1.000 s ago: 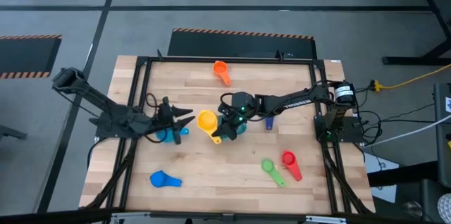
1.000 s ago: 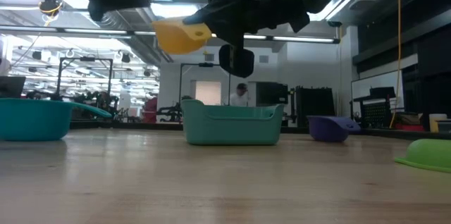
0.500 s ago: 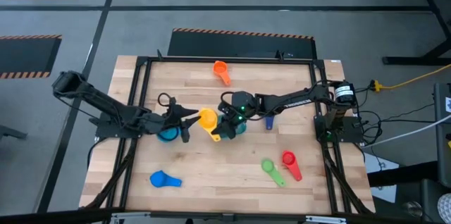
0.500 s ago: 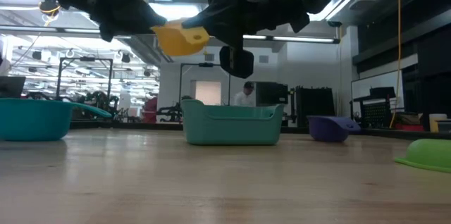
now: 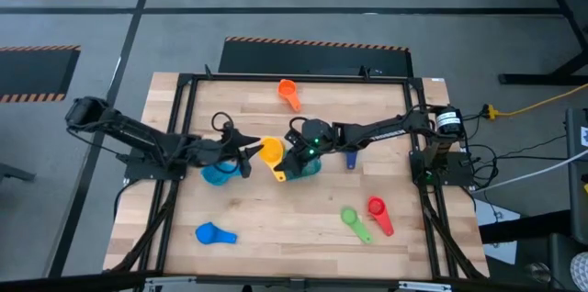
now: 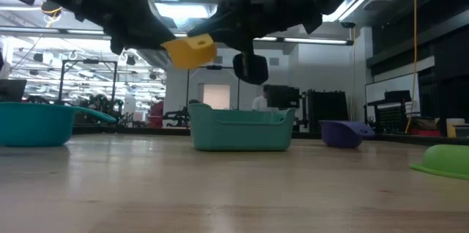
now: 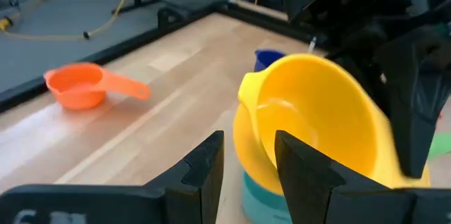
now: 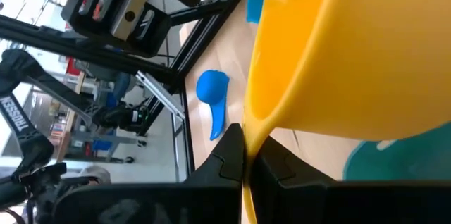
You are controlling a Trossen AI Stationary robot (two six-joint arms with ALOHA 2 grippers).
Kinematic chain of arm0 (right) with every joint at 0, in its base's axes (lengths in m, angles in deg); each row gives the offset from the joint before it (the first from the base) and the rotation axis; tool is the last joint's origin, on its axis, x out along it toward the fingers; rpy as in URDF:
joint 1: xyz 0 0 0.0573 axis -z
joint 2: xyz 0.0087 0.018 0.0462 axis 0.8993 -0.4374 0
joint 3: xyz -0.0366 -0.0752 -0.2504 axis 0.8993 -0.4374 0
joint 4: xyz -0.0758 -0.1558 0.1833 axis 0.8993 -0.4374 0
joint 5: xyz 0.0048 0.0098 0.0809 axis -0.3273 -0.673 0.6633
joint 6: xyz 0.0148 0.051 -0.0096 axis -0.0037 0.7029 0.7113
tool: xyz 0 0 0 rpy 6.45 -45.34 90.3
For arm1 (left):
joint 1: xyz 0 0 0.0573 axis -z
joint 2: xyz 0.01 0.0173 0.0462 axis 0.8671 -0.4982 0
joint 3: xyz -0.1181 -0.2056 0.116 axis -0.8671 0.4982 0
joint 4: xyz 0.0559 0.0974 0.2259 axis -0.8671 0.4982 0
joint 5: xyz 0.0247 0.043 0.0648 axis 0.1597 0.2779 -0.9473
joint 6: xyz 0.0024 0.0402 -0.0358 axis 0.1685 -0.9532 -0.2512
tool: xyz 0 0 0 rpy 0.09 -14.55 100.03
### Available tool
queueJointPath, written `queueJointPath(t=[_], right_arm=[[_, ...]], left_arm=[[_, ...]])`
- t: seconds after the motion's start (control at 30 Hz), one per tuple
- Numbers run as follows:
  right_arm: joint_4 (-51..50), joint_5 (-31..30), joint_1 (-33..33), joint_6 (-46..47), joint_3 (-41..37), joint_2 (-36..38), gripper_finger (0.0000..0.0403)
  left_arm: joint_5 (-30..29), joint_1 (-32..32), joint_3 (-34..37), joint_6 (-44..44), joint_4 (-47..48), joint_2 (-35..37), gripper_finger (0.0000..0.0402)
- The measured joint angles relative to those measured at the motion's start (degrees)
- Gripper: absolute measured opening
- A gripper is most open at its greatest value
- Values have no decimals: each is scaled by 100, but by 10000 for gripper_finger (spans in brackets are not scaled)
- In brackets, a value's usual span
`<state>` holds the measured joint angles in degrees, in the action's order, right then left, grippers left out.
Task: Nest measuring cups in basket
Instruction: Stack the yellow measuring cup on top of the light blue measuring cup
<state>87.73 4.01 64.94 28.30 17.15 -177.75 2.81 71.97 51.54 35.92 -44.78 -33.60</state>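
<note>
The yellow cup hangs in the air just left of the teal basket, held by my right gripper, which is shut on it. In the low view the yellow cup hangs well above the table, left of the basket. My left gripper is open. In its wrist view its fingers stand close before the yellow cup's bowl. A light blue cup sits on the table under the left arm. My right gripper pinches the yellow cup's flat handle between its two fingers, coming from above and slanting toward the table's left. The cup is lifted clear, and its bowl sticks out toward the left arm. My left gripper is right at the bowl's rim; whether it touches I cannot tell.
On the table lie an orange cup near the far edge, a dark blue cup right of the basket, and green and red cups near-right. A blue cup lies near-left. The middle near side is bare wood.
My left gripper has moved toward the table's right, from above the light blue cup up to the yellow cup's bowl. The yellow cup has sunk a little in the right gripper's hold. The right gripper has stayed over the basket.
</note>
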Motion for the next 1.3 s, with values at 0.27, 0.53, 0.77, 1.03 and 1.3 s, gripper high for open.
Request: queueJointPath(t=[0.27, 0.53, 0.77, 1.03, 1.3], right_arm=[[-155, 181, 3, 145, 0, -4, 7], [-166, 211, -1, 557, 0, -4, 7], [-84, 192, 1, 613, 0, -4, 7], [-59, 124, -2, 579, 0, -4, 7], [-137, 102, 1, 525, 0, -4, 7]], left_arm=[[872, -342, -4, -12, 109, 4, 121], [1648, -694, -4, 552, 297, 4, 103], [2104, -935, -4, 900, 411, 4, 81], [2322, -1040, -4, 977, 385, 7, 32], [2317, -1038, -4, 1038, 360, 4, 13]])
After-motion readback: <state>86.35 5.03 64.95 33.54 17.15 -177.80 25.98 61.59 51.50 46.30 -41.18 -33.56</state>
